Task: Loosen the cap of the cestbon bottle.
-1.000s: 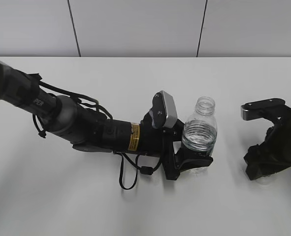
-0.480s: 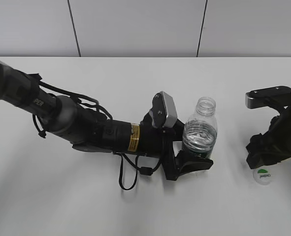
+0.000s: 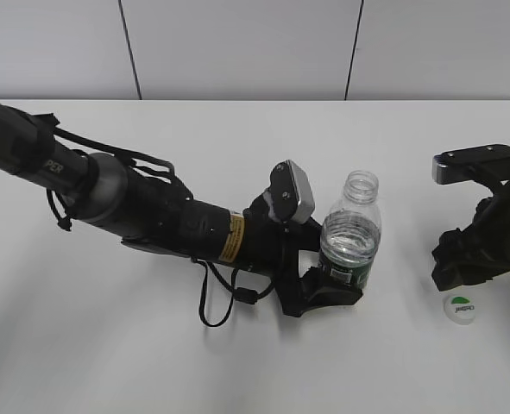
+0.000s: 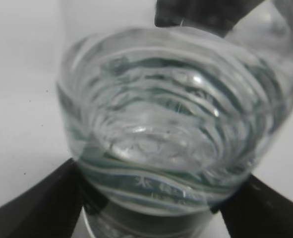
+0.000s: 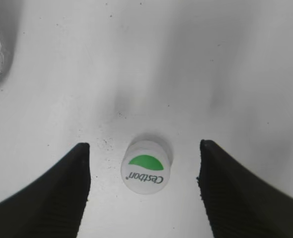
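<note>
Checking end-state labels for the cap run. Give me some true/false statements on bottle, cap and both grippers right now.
1. The cap is screwed on the cestbon bottle. False: the neck is open and the cap lies on the table.
2. The left gripper is shut on the bottle's lower body. True.
3. The right gripper is clamped on the cap. False: it is open, the fingers well apart from the cap on both sides.
4. The bottle stands upright. True.
5. The cap lies green mark up. True.
</note>
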